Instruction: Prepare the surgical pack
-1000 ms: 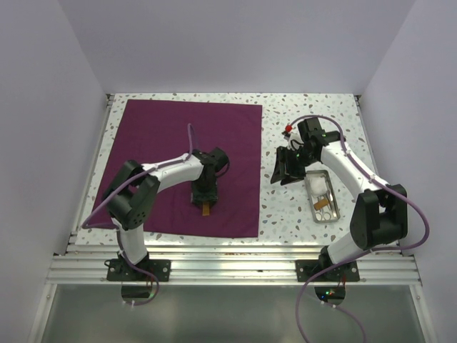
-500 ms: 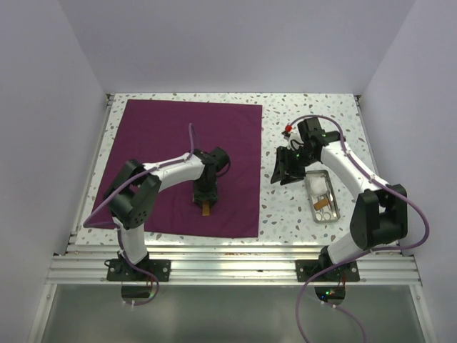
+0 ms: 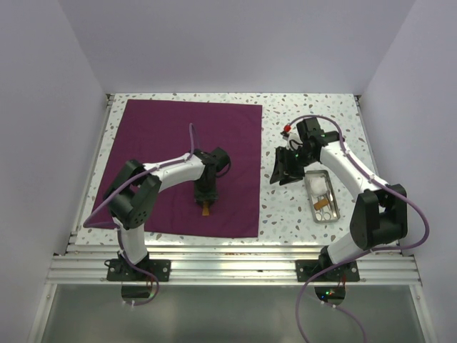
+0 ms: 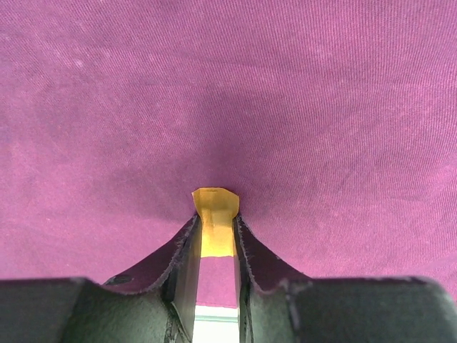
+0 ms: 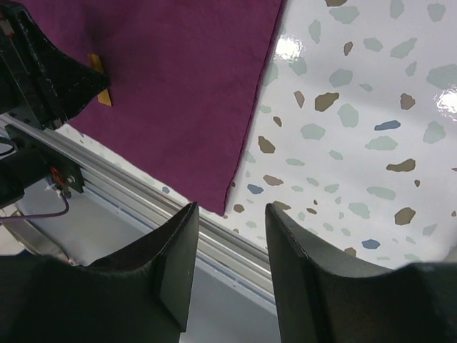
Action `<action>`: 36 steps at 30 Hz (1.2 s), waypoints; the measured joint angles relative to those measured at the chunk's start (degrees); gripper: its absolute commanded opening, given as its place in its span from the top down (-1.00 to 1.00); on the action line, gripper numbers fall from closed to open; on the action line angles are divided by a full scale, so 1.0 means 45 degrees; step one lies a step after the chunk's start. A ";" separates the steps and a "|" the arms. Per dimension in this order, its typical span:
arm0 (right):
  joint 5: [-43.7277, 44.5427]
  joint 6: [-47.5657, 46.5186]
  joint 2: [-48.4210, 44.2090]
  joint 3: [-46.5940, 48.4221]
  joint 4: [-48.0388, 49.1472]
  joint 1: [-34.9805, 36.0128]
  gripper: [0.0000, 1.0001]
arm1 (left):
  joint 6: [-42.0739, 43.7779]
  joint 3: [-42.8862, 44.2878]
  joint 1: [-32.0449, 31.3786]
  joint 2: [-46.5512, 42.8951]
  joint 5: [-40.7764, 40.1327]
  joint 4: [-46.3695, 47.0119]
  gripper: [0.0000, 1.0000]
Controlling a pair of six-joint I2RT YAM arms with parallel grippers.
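Slippage is the worry: the left gripper (image 4: 216,236) has its fingers narrow about a yellow strip (image 4: 216,214) on the purple cloth (image 3: 178,157), which lies flat over the left half of the worktop (image 3: 285,214). I cannot tell whether they pinch it, so a lift could drop it or ruck the cloth. The right gripper (image 5: 228,214), fingers apart and empty, hangs between the cloth's right edge and the tray (image 3: 312,204); open room lies toward the far-right corner.

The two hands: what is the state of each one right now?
Left hand: closed on the yellow strip.
Right hand: open, holding nothing.
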 measured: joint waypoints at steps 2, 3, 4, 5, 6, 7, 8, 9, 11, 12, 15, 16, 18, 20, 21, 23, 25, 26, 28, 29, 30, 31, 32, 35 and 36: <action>-0.0029 0.0005 0.0000 0.0000 0.0039 0.0058 0.08 | 0.0000 0.0000 0.0000 -0.0010 -0.0034 -0.0005 0.49; -0.0058 0.0010 0.0005 0.0000 0.0068 0.0078 0.08 | 0.0000 0.0000 0.0000 -0.0024 -0.0058 -0.0015 0.49; -0.0107 0.0015 0.0015 0.0000 0.0126 0.0112 0.08 | 0.0005 0.0000 0.0000 -0.0044 -0.0107 -0.0024 0.49; -0.0228 0.0019 0.0019 0.0000 0.0185 0.0155 0.08 | 0.0010 0.0010 0.0000 -0.0058 -0.0165 -0.0044 0.50; -0.0306 0.0044 0.0019 0.0000 0.0238 0.0194 0.08 | 0.0024 0.0024 0.0000 -0.0078 -0.0228 -0.0068 0.50; -0.0359 0.0058 0.0019 0.0000 0.0296 0.0243 0.08 | 0.0049 0.0049 0.0000 -0.0107 -0.0301 -0.0102 0.51; -0.0427 0.0068 0.0019 0.0000 0.0355 0.0282 0.07 | 0.0068 0.0078 0.0000 -0.0131 -0.0355 -0.0121 0.51; -0.0534 0.0087 0.0029 0.0000 0.0413 0.0335 0.07 | 0.0131 0.0131 0.0000 -0.0175 -0.0418 -0.0175 0.51; -0.0719 0.0165 0.0102 0.0000 0.0559 0.0427 0.07 | 0.0272 0.0282 0.0000 -0.0306 -0.0510 -0.0262 0.51; -0.0855 0.0238 0.0180 0.0000 0.0627 0.0491 0.07 | 0.0379 0.0384 0.0000 -0.0389 -0.0544 -0.0306 0.51; -0.1302 0.0481 0.0437 0.0000 0.0865 0.0607 0.07 | 0.0753 0.0709 0.0000 -0.0597 -0.0568 -0.0393 0.54; -0.1452 0.0612 0.0525 0.0000 0.0986 0.0670 0.07 | 0.0933 0.0801 0.0000 -0.0680 -0.0568 -0.0389 0.54; -0.1783 0.0899 0.0695 0.0000 0.1258 0.0772 0.05 | 0.1268 0.0908 -0.0005 -0.0884 -0.0554 -0.0384 0.57; -0.2157 0.1282 0.0879 0.0000 0.1545 0.0928 0.05 | 0.1627 0.0908 -0.0010 -0.1141 -0.0520 -0.0398 0.57; -0.2351 0.1511 0.1005 0.0000 0.1710 0.1025 0.04 | 0.1821 0.0908 -0.0015 -0.1282 -0.0495 -0.0384 0.57; -0.2764 0.1948 0.1297 0.0000 0.2050 0.1268 0.03 | 0.2220 0.0903 -0.0024 -0.1598 -0.0413 -0.0379 0.57; -0.3181 0.2375 0.1695 0.0015 0.2375 0.1569 0.01 | 0.2545 0.0874 -0.0029 -0.1982 -0.0296 -0.0325 0.57; -0.3385 0.2579 0.1943 0.0039 0.2516 0.1744 0.00 | 0.2705 0.0821 -0.0029 -0.2229 -0.0180 -0.0267 0.57; -0.3725 0.2977 0.2482 0.0189 0.2749 0.2113 0.00 | 0.3007 0.0709 -0.0039 -0.2715 0.0019 -0.0228 0.57; -0.3895 0.3196 0.2803 0.0350 0.2871 0.2312 0.00 | 0.3079 0.0607 -0.0044 -0.2948 0.0146 -0.0136 0.57; -0.4046 0.3419 0.3128 0.0544 0.3011 0.2511 -0.01 | 0.3177 0.0495 -0.0053 -0.3162 0.0238 -0.0092 0.57; -0.4182 0.3633 0.3424 0.0748 0.3186 0.2710 -0.01 | 0.3279 0.0345 -0.0068 -0.3356 0.0359 0.0005 0.57; -0.4323 0.3847 0.3711 0.0986 0.3361 0.2890 -0.01 | 0.3356 0.0185 -0.0083 -0.3531 0.0491 0.0039 0.57; -0.4629 0.4289 0.4420 0.1885 0.3653 0.3342 -0.01 | 0.3468 -0.0311 -0.0146 -0.3997 0.0792 0.0141 0.57; -0.4697 0.4376 0.4692 0.2341 0.3662 0.3458 -0.01 | 0.3521 -0.0471 -0.0170 -0.4143 0.0874 0.0160 0.57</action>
